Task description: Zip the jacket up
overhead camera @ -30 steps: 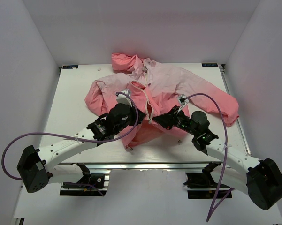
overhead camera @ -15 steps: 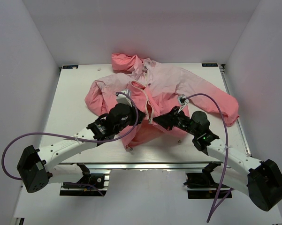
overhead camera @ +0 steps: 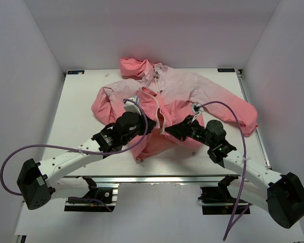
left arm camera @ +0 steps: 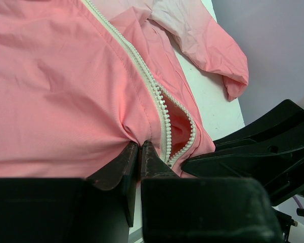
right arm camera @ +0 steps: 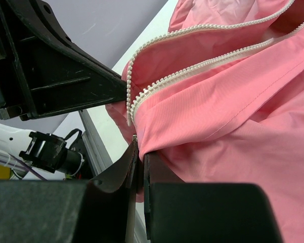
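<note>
Enclosure: plain pale walls (overhead camera: 35, 50) on the left, far and right sides. White worktop (overhead camera: 76, 116), with a metal rail (overhead camera: 152, 179) along its near edge. A purple cable (overhead camera: 20, 152) loops off the left arm; a second purple cable (overhead camera: 235, 126) arcs over the right arm.

Jacket (overhead camera: 182, 91): lies over the middle and far half of the worktop.
- Hood bunched at the far edge.
- One sleeve crumpled toward the left edge, the other stretched toward the right edge.
- Hem points to the near edge, between the two arms.
- Zipper (left arm camera: 154, 91): whitish teeth. The two rows stand apart at the hem end in both wrist views.

Left gripper (overhead camera: 150, 125): on the hem left of the zipper. Jaws pressed together on a fold of pink cloth just beside the teeth (left wrist view).

Right gripper (overhead camera: 170, 130): on the hem right of the zipper. Jaws nearly closed, pinching the cloth edge just below the loose zipper end (right wrist view).

Change vs 1.0 s ago:
- The left arm's wrist sits slightly nearer the far-left corner, and its base block slightly lower in the top view.
- The right arm's forearm has shifted a little.
- Jacket layout is unchanged, and both grips are held in the same places.
</note>
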Tool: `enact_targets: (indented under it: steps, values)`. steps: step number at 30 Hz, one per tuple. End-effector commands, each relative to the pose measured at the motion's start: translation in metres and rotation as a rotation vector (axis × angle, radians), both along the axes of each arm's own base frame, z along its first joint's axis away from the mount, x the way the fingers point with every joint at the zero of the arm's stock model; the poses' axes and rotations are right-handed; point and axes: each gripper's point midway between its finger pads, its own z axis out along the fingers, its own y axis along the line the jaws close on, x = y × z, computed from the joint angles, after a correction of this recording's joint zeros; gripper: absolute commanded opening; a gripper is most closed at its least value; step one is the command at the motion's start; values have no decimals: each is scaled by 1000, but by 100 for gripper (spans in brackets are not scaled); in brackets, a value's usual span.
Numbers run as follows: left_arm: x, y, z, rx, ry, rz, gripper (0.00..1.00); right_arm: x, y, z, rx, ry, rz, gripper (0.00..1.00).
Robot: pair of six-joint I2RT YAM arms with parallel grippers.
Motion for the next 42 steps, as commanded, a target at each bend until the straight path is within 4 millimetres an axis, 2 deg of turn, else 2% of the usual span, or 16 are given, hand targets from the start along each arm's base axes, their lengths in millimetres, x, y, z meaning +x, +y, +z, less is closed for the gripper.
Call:
enact_targets:
  steps: [1, 9, 20, 23, 28, 42]
  values:
    - [0, 4, 16, -35, -35, 10, 0, -4, 2, 27, 59, -92, 25, 0]
    - [-1, -1, 11, -37, -22, -10, 0, -7, 5, 44, 102, -119, 51, 0]
    - [-3, -6, 11, -52, -19, -32, 0, -5, 7, 46, 115, -113, 50, 0]
    - [-4, -6, 8, -50, -13, -34, 0, -5, 6, 51, 136, -128, 49, 0]
    - [-6, -7, 12, -57, -22, -48, 0, -2, 5, 53, 139, -127, 27, 0]
    - [-27, -17, 17, -92, -48, -193, 0, 9, 3, 47, 121, -127, -20, 0]
